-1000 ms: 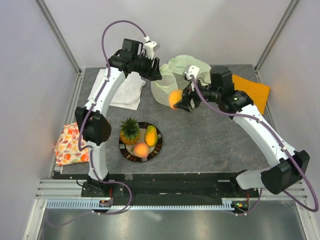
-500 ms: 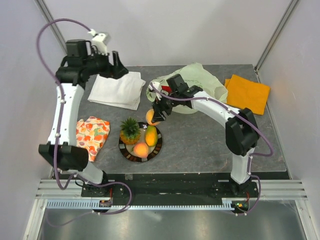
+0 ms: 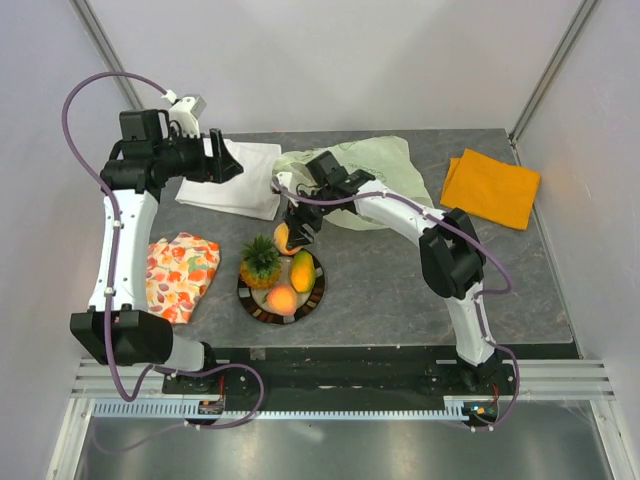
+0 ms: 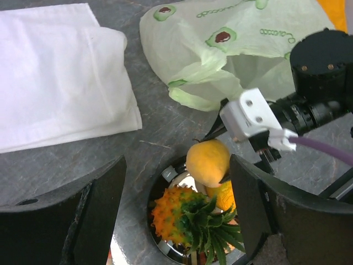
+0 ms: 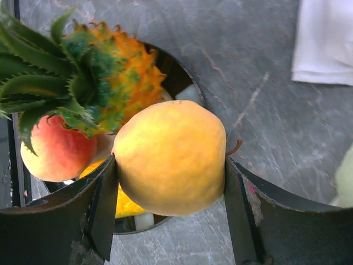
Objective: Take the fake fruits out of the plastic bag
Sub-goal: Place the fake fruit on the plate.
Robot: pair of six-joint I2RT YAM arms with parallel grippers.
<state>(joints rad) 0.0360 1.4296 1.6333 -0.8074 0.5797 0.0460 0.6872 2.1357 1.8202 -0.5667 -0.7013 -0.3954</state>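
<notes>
Right hand (image 3: 290,234) is clamped on a round yellow-orange toy fruit with a little brown stem (image 5: 170,157), one finger on either side of it. It hangs right at the far rim of the dark round plate (image 3: 317,290), just beside the spiky orange toy pineapple with the green crown (image 3: 260,262). Whether it touches the plate, I cannot tell. On the plate with the pineapple: a yellow-orange toy mango (image 3: 301,271) and an orange-pink toy peach (image 3: 282,299).

Up at the left, the left hand (image 3: 222,160) hovers with its fingers wide apart and nothing between them, over the folded white cloth (image 3: 240,188).

The crinkly pale-green plastic bag (image 3: 385,175) lies on the grey tabletop (image 3: 390,270) behind the plate, mouth facing it. A flat orange cloth (image 3: 490,188) sits far right, an orange-floral patterned cloth (image 3: 180,275) left of the plate.
</notes>
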